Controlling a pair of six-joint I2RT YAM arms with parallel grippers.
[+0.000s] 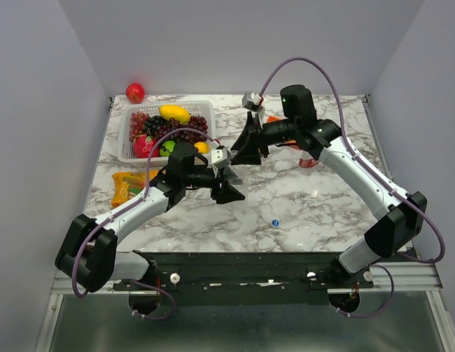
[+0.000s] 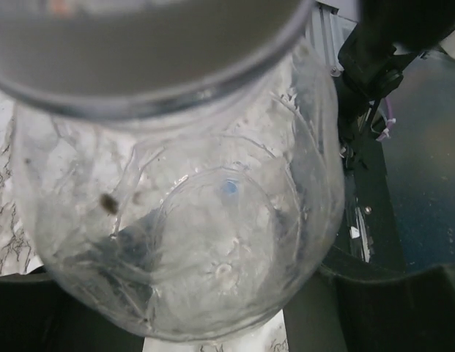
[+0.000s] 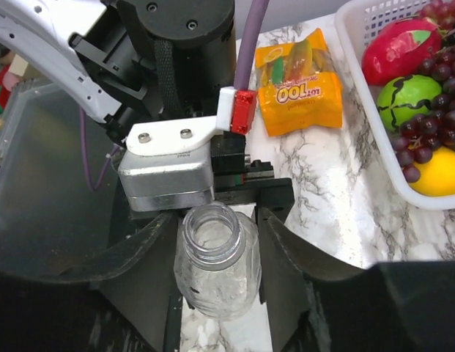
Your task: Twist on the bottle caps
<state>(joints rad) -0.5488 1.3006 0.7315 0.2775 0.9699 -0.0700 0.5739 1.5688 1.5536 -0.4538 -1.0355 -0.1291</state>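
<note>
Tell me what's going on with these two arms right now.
The left gripper has the plain clear bottle between its fingers, neck open with no cap on it. The right gripper sits just beyond it, jaws apart and empty. The blue cap lies loose on the marble table nearer the bases, and the labelled bottle stands behind the right arm.

You have bottle (image 3: 216,271) at centre of table (image 1: 322,205); loose cap (image 1: 275,222) at its 4 o'clock, basket (image 1: 123,147) at 10 o'clock, pack (image 1: 128,187) at 9 o'clock.

table (image 1: 322,209): white-grey marble | bottle (image 3: 216,271): clear | cap (image 1: 275,222): blue | basket (image 1: 124,143): white
</note>
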